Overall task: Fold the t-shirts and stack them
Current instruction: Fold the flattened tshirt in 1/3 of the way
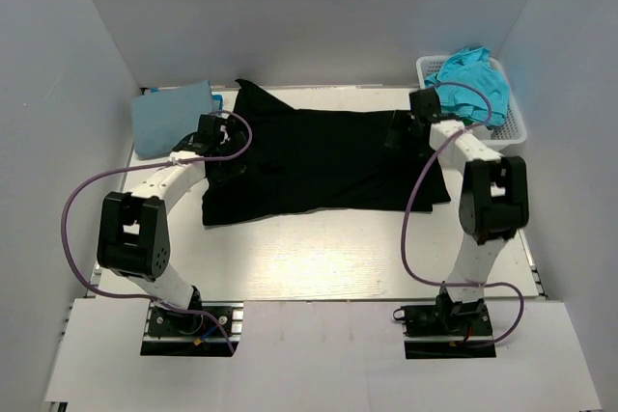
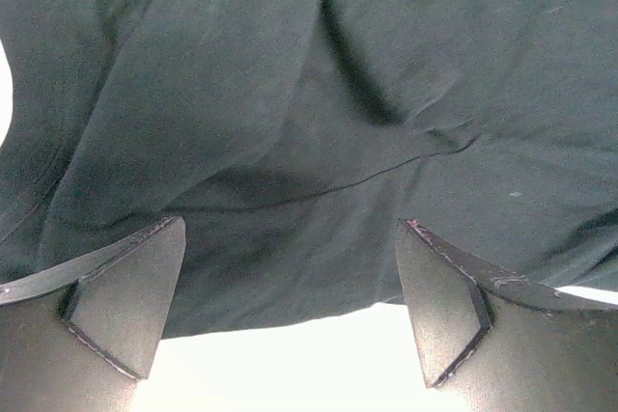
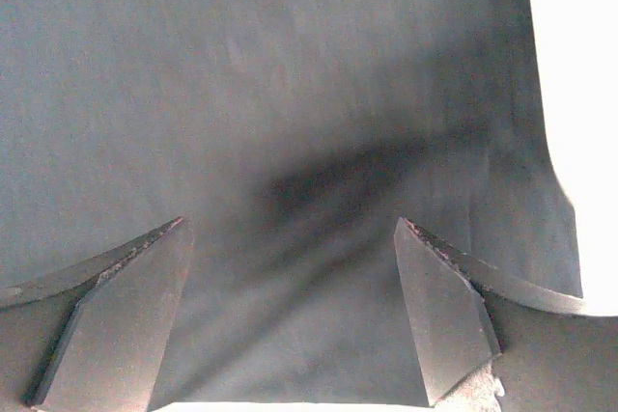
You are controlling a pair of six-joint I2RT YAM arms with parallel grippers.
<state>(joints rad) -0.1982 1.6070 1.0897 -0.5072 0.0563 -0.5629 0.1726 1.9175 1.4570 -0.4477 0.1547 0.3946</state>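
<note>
Left wrist: wide-open left gripper (image 2: 290, 225) above the rumpled black t-shirt (image 2: 290, 74), cloth beneath and ahead of the jaws. Right wrist: right gripper (image 3: 290, 223) spread apart, smooth cloth between and beyond its jaws.

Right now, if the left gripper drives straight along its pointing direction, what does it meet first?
The black t-shirt: its cloth fills the left wrist view straight ahead of the left gripper, jaws open. The gap to it is hard to judge.

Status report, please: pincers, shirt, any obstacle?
Left pincer open, right pincer open, both over black shirt. Shirt spread out, not folded. No object lying on it.
</note>
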